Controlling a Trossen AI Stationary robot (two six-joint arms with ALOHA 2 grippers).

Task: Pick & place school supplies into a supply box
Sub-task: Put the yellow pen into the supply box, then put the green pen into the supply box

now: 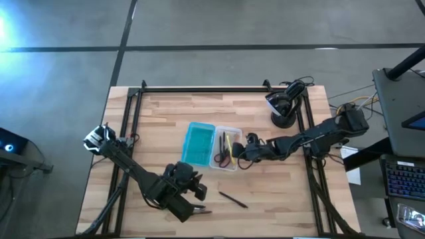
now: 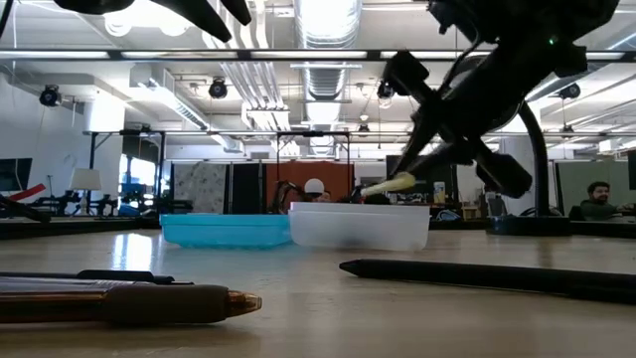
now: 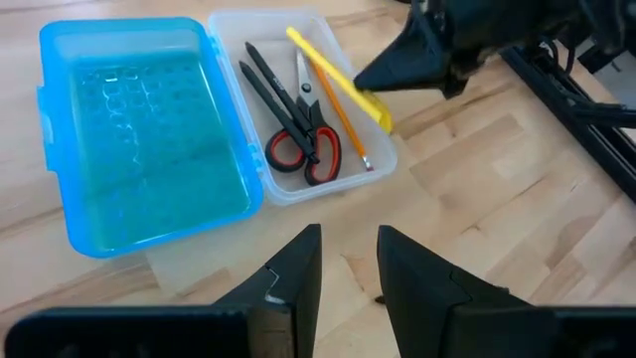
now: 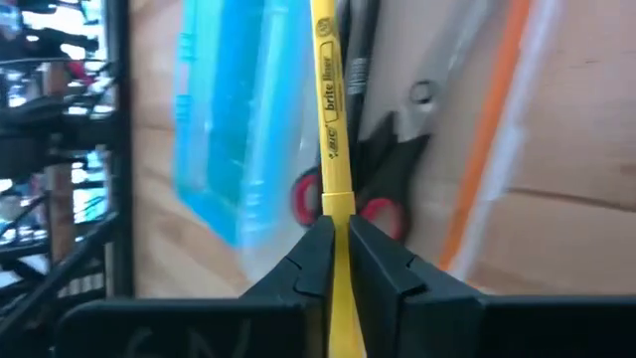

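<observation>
So that it drops in, the right gripper [image 4: 336,239] pinches the yellow pen [image 4: 330,109] over the supply box [image 3: 383,159]. The left gripper [image 3: 348,261] waits nearby, fingers apart.

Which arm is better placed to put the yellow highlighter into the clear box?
The right. Its gripper is shut on the yellow highlighter, held slanting over the clear box, where the scissors lie. The left gripper is open and empty, on the near side of the box.
</observation>
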